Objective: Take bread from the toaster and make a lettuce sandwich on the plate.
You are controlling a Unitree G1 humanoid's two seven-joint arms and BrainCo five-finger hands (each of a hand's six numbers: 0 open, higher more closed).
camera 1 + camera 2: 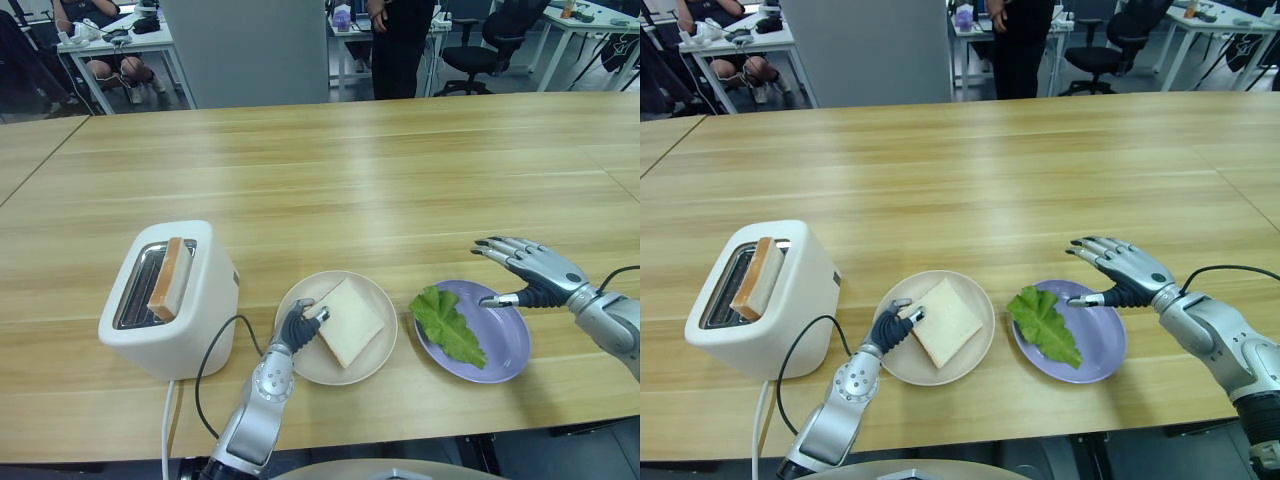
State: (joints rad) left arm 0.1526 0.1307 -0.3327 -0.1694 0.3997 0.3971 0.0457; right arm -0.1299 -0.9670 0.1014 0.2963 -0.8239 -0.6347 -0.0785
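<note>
A white toaster (180,305) stands at the front left with one bread slice (168,277) upright in its slot. A second bread slice (350,320) lies flat on the beige plate (375,360). My left hand (298,325) rests at that slice's left corner, fingers curled against its edge. A lettuce leaf (448,325) lies on the purple plate (505,350) to the right. My right hand (528,270) hovers open over the purple plate's far right rim, fingers spread, apart from the leaf.
My left arm's black cable (205,375) loops on the wooden table (330,180) between toaster and beige plate; a white cable (167,425) runs off the front edge. Office desks, chairs and people are beyond the far edge.
</note>
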